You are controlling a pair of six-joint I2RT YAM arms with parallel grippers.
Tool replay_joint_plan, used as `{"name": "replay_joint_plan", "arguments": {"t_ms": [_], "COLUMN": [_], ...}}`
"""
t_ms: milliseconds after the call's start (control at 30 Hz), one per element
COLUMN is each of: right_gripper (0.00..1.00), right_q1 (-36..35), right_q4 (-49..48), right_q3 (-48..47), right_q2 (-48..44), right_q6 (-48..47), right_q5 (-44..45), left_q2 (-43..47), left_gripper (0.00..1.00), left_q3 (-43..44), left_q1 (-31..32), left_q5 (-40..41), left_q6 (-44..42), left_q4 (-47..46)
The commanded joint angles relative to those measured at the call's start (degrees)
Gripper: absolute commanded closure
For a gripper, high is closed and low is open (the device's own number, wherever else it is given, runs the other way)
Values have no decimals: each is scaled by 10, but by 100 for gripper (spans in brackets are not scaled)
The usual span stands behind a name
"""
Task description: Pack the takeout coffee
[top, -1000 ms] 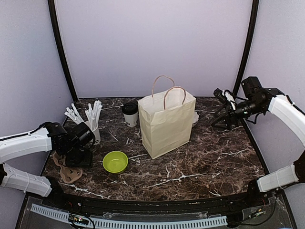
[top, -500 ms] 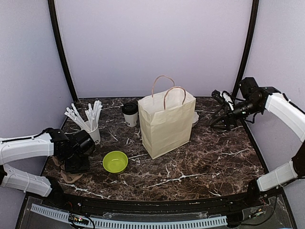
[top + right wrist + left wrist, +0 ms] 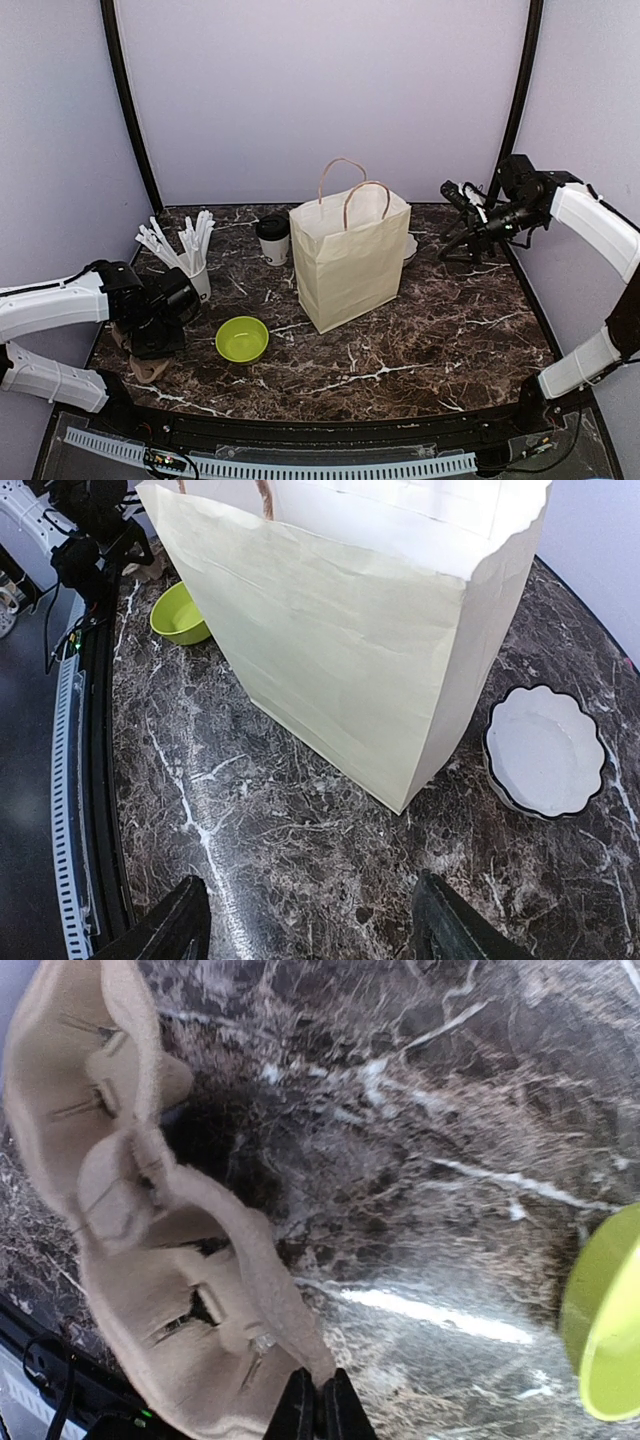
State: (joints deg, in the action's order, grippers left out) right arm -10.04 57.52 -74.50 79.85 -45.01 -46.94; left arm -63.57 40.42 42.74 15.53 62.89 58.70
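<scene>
1. L gripper (image 3: 320,1402): 1, far left, low over the table (image 3: 450,330). Black fingers are pressed together. The thin rim of the pulp carrier (image 3: 170,1260) runs right into the tips and looks nipped between them.
2. Pulp carrier: 1, tan molded fibre, rough and matte, lumpy w/ cup wells + slit flaps. Lies on the near-left corner of the table. Table: 1, dark brown marble look, white veins, glossy.
3. Straw cup (image 3: 199,282): 1, white, round, upright, just behind the L gripper. The straws (image 3: 200,235) are white, thin and fanned out, too many to count.
4. Bowl (image 3: 242,339): 1, lime green, round, shallow, smooth. Sits just right of the L gripper, apart from it.
5. Takeout coffee cup (image 3: 272,240): 1 in view, white paper, tapered, round black lid. Upright on the table at the back, outside the bag (image 3: 350,262), just beside its rear-left side. Can't tell if touching.
6. Bag: 1, cream paper, boxy, creased, upright at centre w/ mouth open. Handles (image 3: 341,160): 2, tan twisted-paper loops.
7. Dish (image 3: 545,750): 1, white, round, scalloped rim w/ dark edge line, glossy. Just beside the bag's rear-right corner, mostly hidden by it in the top view.
8. R gripper (image 3: 308,900): 1, far right at the back, raised above the table. Fingers are spread wide, only bare marble showing between them.
</scene>
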Motion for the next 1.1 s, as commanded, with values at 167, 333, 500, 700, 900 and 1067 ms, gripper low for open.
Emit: {"name": "replay_joint_plan", "arguments": {"t_ms": [167,333,500,700,900,1067], "right_gripper": [31,31,31,31,33,33], "right_q1": [1,3,2,3,26,90], "right_q4": [25,22,16,-30,-72,-106], "right_q3": [-50,-60,-69,-70,-72,-72], "right_q2": [18,15,15,13,32,36], "right_q6": [-22,-14,-1,54,128,190], "right_q5": [-41,-36,-36,-33,-46,-59], "left_q2": [13,-11,-18,-13,-15,-30], "left_gripper": [100,100,100,100,100,100], "left_q3": [237,409,501,547,513,487], "left_q1": [11,11,12,12,21,86], "left_q5": [132,207,250,298,55,-132], "left_q6": [37,15,-24,-271,-573,-674], "left_q4": [177,253,247,-8,-350,-487]}}
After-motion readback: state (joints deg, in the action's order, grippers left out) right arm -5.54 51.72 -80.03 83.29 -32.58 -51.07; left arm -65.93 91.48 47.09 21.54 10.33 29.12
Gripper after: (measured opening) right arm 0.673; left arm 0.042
